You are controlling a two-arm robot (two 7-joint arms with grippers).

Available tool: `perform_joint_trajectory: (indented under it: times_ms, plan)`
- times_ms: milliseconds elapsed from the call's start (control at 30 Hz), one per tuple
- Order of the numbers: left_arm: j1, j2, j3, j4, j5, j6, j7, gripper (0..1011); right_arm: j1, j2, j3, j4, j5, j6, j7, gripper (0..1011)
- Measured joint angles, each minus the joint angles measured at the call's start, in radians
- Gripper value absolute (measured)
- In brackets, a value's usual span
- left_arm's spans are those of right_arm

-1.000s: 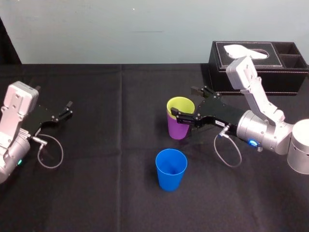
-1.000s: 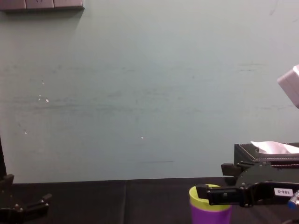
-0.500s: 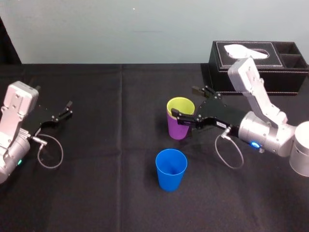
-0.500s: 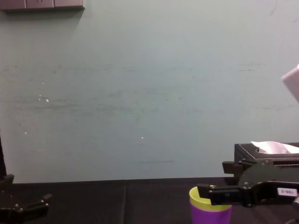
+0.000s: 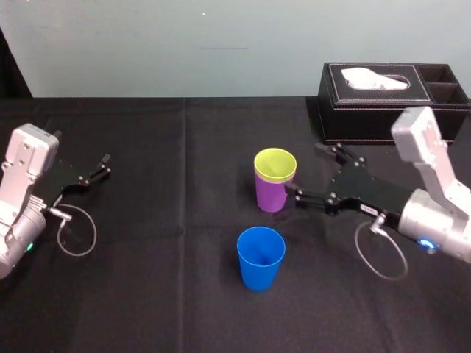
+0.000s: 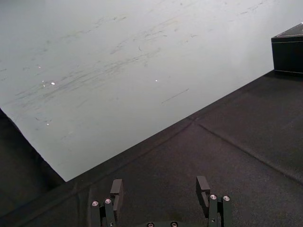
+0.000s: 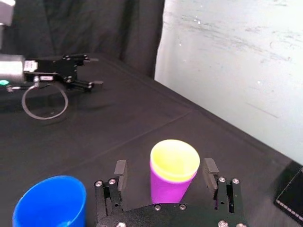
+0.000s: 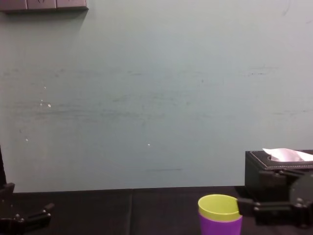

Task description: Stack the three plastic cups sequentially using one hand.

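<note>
The yellow-green cup (image 5: 275,163) sits nested inside the purple cup (image 5: 271,193), upright at the table's middle. The blue cup (image 5: 260,257) stands alone, nearer to me. My right gripper (image 5: 307,170) is open just to the right of the stacked pair, holding nothing. In the right wrist view its fingers (image 7: 120,168) stand on either side of the purple cup (image 7: 168,191) and the yellow-green cup (image 7: 174,158) without gripping them, and the blue cup (image 7: 49,202) is off to one side. My left gripper (image 5: 101,166) rests open at the far left.
A black tissue box (image 5: 394,103) stands at the back right, behind my right arm. A grey cable loop (image 5: 76,239) hangs by the left arm. Black cloth (image 5: 162,294) covers the table, with a pale wall behind.
My right gripper has drawn back to the right, off the stacked cups, and its arm has shifted right across the front of the tissue box. The cups and left arm stay put.
</note>
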Motion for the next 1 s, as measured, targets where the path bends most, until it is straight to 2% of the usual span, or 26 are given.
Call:
perform_joint_trajectory:
  times_ms: [267, 500, 733, 1000]
  plan:
    - [0.000, 0.000, 0.000, 0.000, 0.000, 0.000, 0.000, 1011, -0.074, 0.068, 0.019, -0.040, 0.035, -0.040, 0.051, 1003]
    - [0.000, 0.000, 0.000, 0.000, 0.000, 0.000, 0.000, 1011, -0.110, 0.116, -0.004, -0.045, 0.030, -0.078, 0.105, 1003]
    - [0.000, 0.000, 0.000, 0.000, 0.000, 0.000, 0.000, 1011, -0.119, 0.129, -0.035, -0.032, 0.022, -0.090, 0.134, 1003]
    - [0.000, 0.000, 0.000, 0.000, 0.000, 0.000, 0.000, 1011, -0.113, 0.125, -0.069, -0.015, 0.013, -0.093, 0.153, 1003]
